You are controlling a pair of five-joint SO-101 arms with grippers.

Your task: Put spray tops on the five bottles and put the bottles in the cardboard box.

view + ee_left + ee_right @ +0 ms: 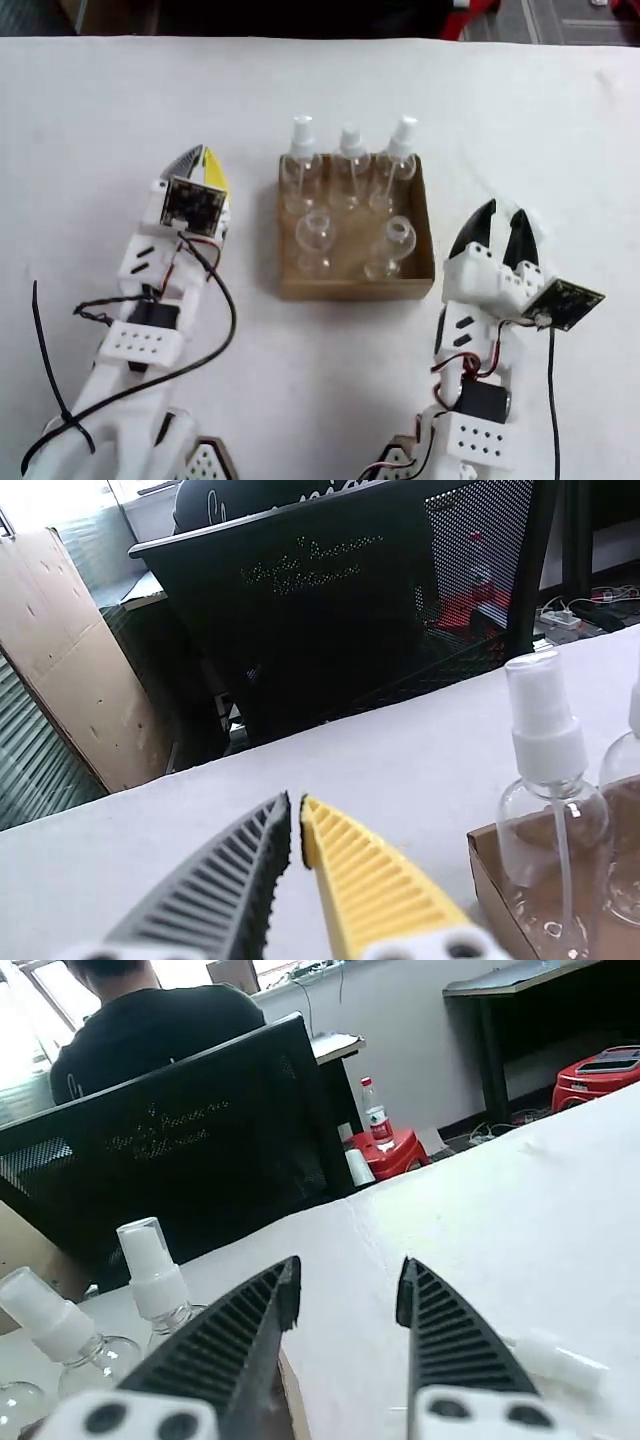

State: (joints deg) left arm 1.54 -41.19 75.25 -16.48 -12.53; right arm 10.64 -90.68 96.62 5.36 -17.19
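The cardboard box (428, 232) sits mid-table. Its back row holds three clear bottles with white spray tops (302, 160) (351, 160) (399, 155). In the front row stand two open-necked bottles (316, 240) (392, 245) without tops. My left gripper (200, 160) (295, 810) rests left of the box, its grey and yellow fingers shut with nothing between them. A topped bottle (545, 780) shows beside it. Right of the box, my right gripper (505, 222) (347, 1290) is open and empty. Two topped bottles (150, 1260) (45, 1325) stand to its left.
White table surface (120, 110) spreads wide on both sides of the box and behind it. A small white cylindrical piece (560, 1360) lies on the table by my right gripper; what it is I cannot tell. A black mesh chair (330, 590) stands past the far edge.
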